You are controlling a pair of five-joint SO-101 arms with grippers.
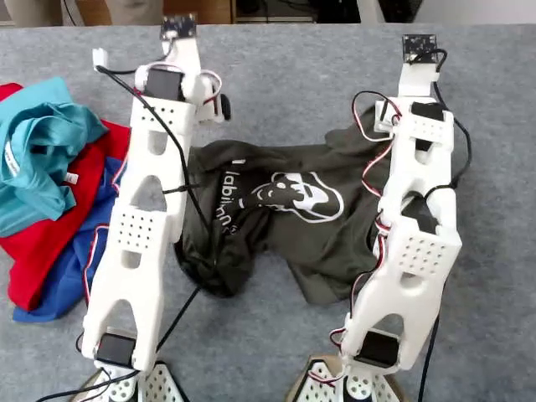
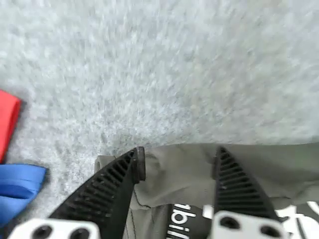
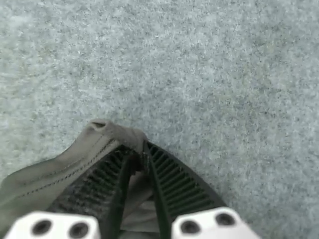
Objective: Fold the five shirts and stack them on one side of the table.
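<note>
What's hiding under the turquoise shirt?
A red shirt lies under the turquoise shirt, and a blue shirt pokes out beside it. Anything deeper down is covered.

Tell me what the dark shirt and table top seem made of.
The dark olive shirt looks like soft, matte jersey, perhaps cotton: it wrinkles and shows stitched hems. The table cover looks like grey felt or short carpet: fuzzy, matte.

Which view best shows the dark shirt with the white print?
The high view: nearly all the dark shirt shows, print included. The left wrist view shows one edge between open left fingers; the right wrist view, a corner pinched in right fingers.
</note>
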